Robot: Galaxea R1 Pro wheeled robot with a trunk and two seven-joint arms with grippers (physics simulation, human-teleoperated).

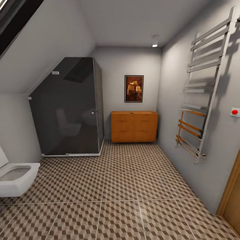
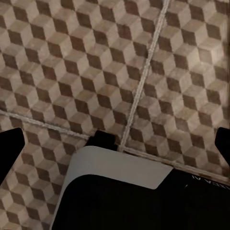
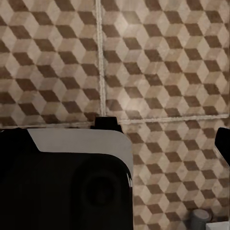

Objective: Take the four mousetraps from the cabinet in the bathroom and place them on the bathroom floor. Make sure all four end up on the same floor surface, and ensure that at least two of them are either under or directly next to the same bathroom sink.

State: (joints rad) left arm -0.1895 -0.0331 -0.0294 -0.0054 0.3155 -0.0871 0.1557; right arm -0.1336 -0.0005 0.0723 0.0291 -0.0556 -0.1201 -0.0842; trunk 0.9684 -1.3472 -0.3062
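Both grippers, left [image 2: 115,143] and right [image 3: 115,143], hang over the bathroom floor [image 1: 120,200] with fingers spread wide and nothing between them. Far ahead, the cabinet [image 1: 134,126] (orange-brown wood) stands against the back wall.

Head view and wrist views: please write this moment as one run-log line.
phase: approach | cabinet: far wall, closed | mousetraps: too small to tell | bathroom floor: tiled | left gripper: open | right gripper: open

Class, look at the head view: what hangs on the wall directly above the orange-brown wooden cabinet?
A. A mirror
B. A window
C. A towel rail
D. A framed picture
D: a dark-framed picture hangs on the far wall just above the cabinet; the towel rail is on the right-hand wall.
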